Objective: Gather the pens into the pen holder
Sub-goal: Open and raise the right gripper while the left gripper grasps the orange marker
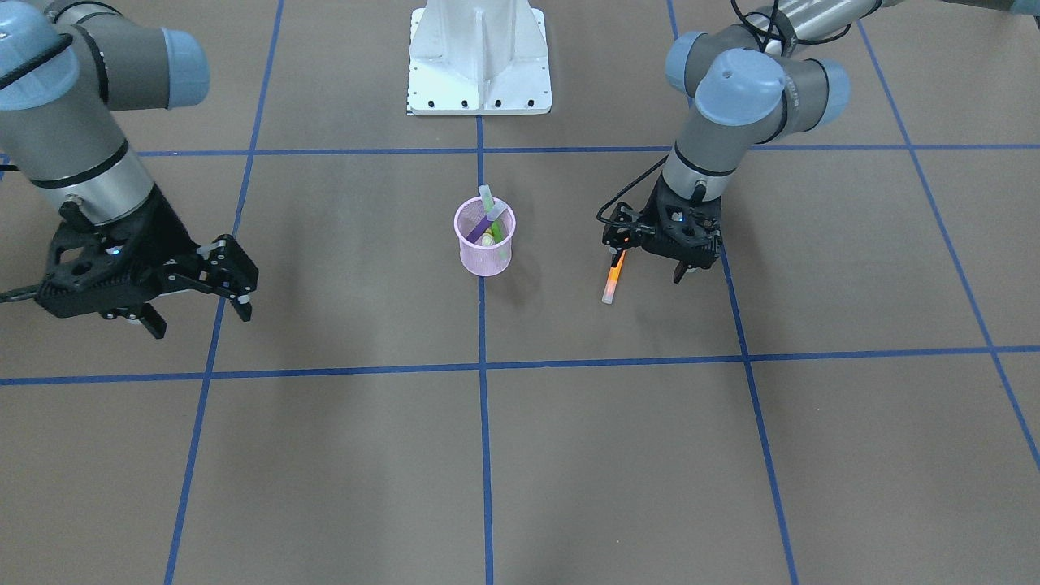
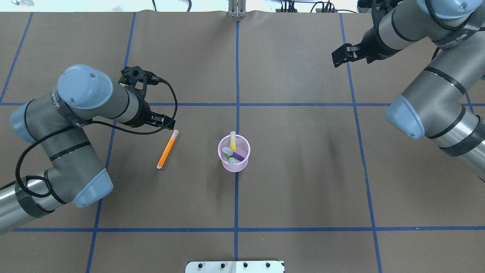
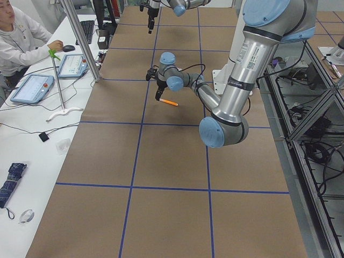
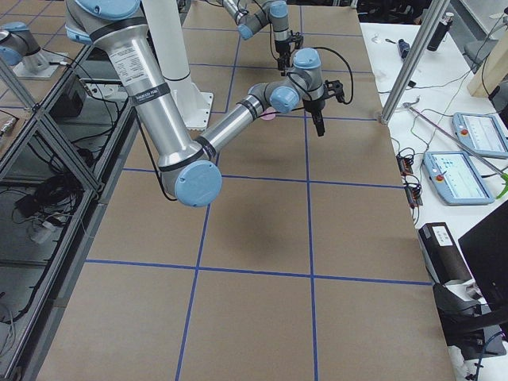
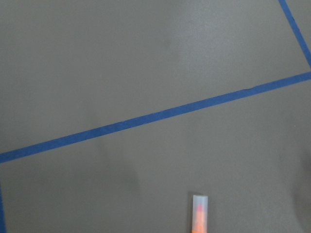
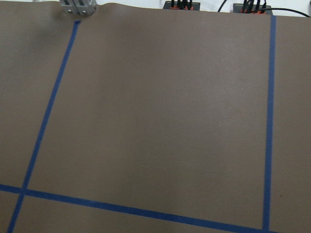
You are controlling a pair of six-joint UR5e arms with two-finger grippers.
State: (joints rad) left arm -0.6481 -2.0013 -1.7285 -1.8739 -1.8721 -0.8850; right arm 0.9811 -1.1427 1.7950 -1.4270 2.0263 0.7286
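The pink mesh pen holder (image 1: 485, 237) (image 2: 234, 153) stands upright at the table's middle, on a blue tape line. A purple pen (image 2: 238, 156) and a green pen (image 2: 233, 142) lean inside it. An orange pen (image 2: 167, 149) (image 1: 613, 279) lies flat on the table, a short way off on my left arm's side. My left gripper (image 1: 647, 268) hovers open over the pen's far end and grips nothing; the left wrist view shows only the pen's pale cap (image 5: 199, 208). My right gripper (image 1: 199, 313) hangs open and empty, far from the cup.
The white robot base (image 1: 479, 57) stands behind the cup. Blue tape lines (image 2: 303, 104) cross the brown table. In the exterior left view a person (image 3: 16, 37) sits at a side bench with tablets (image 3: 33, 87) and cables.
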